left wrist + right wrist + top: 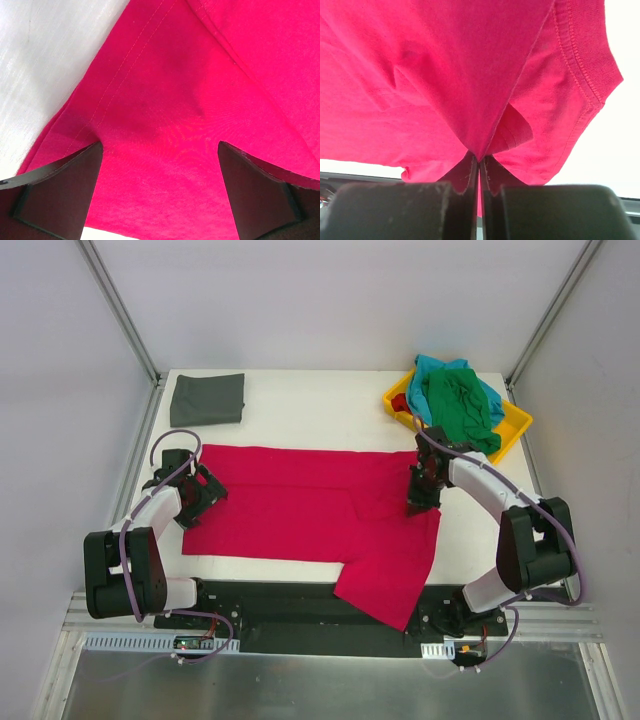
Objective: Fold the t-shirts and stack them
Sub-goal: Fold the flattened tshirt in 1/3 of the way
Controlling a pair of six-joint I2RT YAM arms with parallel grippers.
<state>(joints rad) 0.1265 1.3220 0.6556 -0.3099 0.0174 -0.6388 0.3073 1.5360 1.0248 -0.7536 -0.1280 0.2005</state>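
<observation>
The folding of the crimson t-shirt (300, 500) is judged to be the step in hand. The shirt is spread flat across the middle of the table (330, 405), and one part at its right end is draped over the near edge.

At the shirt's right end, a pinch of its cloth is clamped between the closed jaws of the right gripper (480, 161). At its left end, the left gripper (160, 150) is held over the cloth, spread wide with nothing grasped. A matching hold there is probably called for before any lift, so that the cloth can be carried over evenly. The draped part may drag.

Beyond the shirt's far left corner, a folded dark grey t-shirt (208, 398) is laid, apart from it. Beyond the far right corner, a green t-shirt (462, 405) and a teal t-shirt (435, 368) are bunched in a yellow tray (520, 425), near the right arm.
</observation>
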